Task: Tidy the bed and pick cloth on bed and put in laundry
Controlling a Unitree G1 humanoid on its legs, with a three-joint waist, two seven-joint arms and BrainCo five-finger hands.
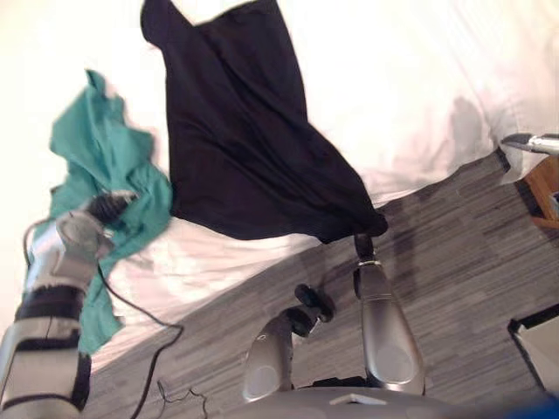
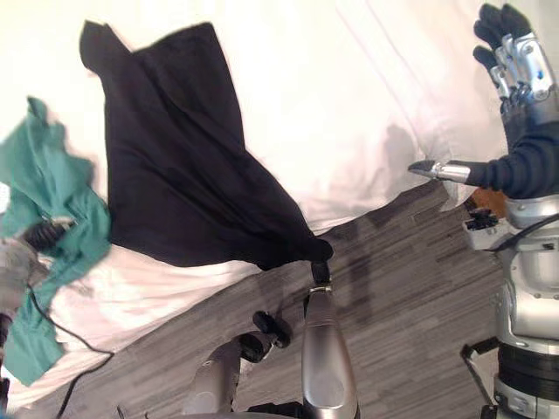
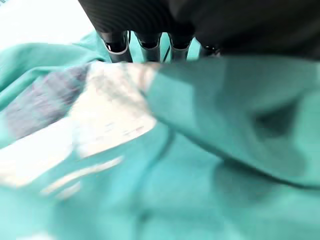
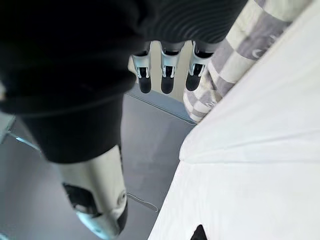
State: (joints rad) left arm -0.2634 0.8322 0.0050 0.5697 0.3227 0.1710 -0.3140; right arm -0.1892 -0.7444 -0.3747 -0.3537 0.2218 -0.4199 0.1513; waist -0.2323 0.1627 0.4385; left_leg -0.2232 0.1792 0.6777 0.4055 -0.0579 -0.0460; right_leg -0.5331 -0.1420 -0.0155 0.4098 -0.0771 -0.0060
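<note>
A teal cloth (image 1: pixel 100 157) lies crumpled at the left edge of the white bed (image 1: pixel 410 78), one end hanging over the side toward the floor. My left hand (image 1: pixel 103 212) is pushed into its folds, and the teal cloth (image 3: pixel 200 165) drapes over the hand in the left wrist view. A large black cloth (image 1: pixel 244 148) lies spread in the middle of the bed, one corner (image 2: pixel 301 249) drooping over the bed's edge. My right hand (image 2: pixel 517 54) is raised above the bed's right side, open, fingers (image 4: pixel 167 75) straight, holding nothing.
Grey wood-look floor (image 1: pixel 454 253) runs along the bed's near side. A brown wooden piece of furniture (image 1: pixel 546 188) stands at the right by the bed's corner. A dark-rimmed object (image 1: pixel 537 340) sits at the lower right. A grey-and-white checked fabric (image 4: pixel 240 50) shows past the right hand.
</note>
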